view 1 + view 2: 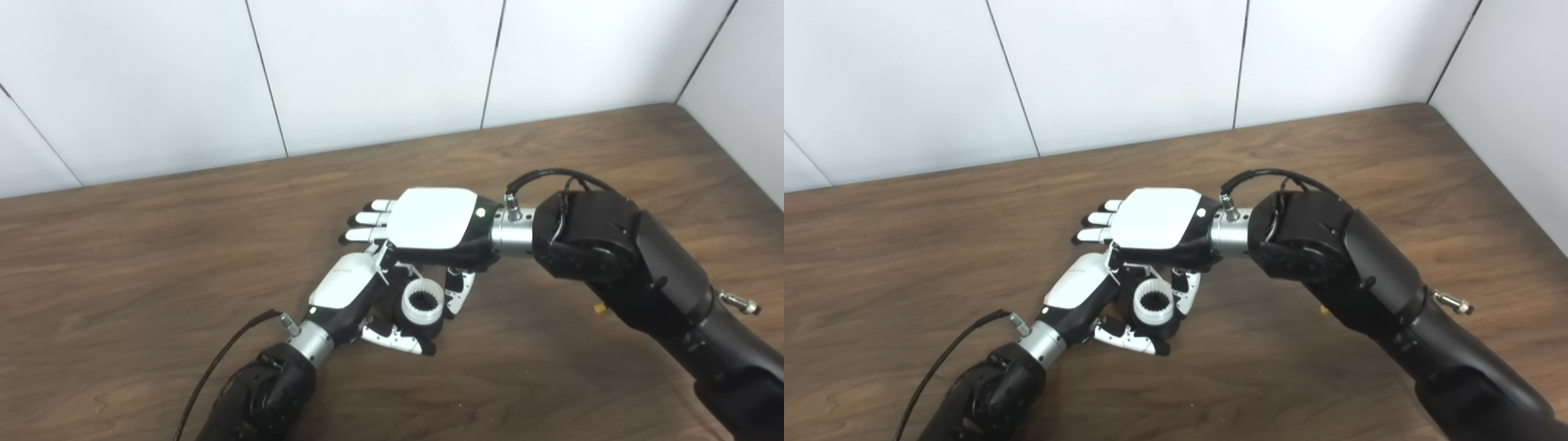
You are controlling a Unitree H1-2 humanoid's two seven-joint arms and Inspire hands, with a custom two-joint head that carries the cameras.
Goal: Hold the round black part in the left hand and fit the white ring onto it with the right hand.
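Left hand (349,288) clasps black part (409,318), white ring (422,302) on top; right thumb and index finger reach down to it, other three fingers extended.

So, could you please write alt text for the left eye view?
The left hand holds a round black part with a white ring on top, low over a wooden table. The right hand reaches down to the ring with thumb and index finger, other three fingers extended.
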